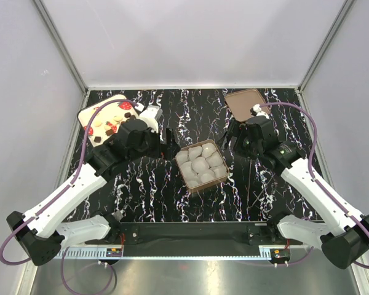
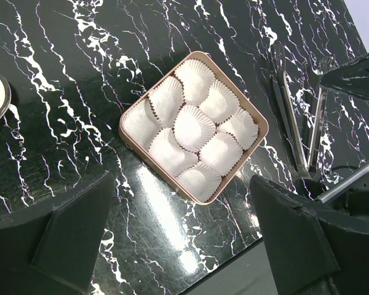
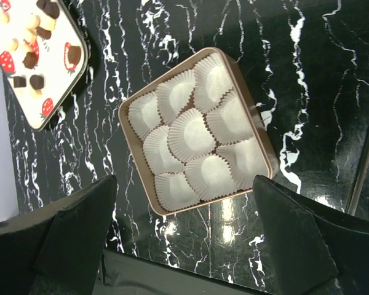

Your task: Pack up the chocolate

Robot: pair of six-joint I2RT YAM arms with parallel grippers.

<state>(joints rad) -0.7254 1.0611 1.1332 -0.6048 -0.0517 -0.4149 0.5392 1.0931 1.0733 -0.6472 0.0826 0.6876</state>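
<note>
The chocolate lies as small dark brown and cream pieces on a cream tray with strawberry prints at the back left; the right wrist view also shows the chocolate on that tray. A tan square box of white paper cups sits mid-table, and the cups hold nothing. My left gripper hovers just left of the box, open and holding nothing. My right gripper hangs open at the box's back right. In the wrist views the box lies beyond each open gripper.
A brown lid lies at the back right. A thin metal tool like tongs rests on the black marbled table right of the box. Grey walls close the back and sides.
</note>
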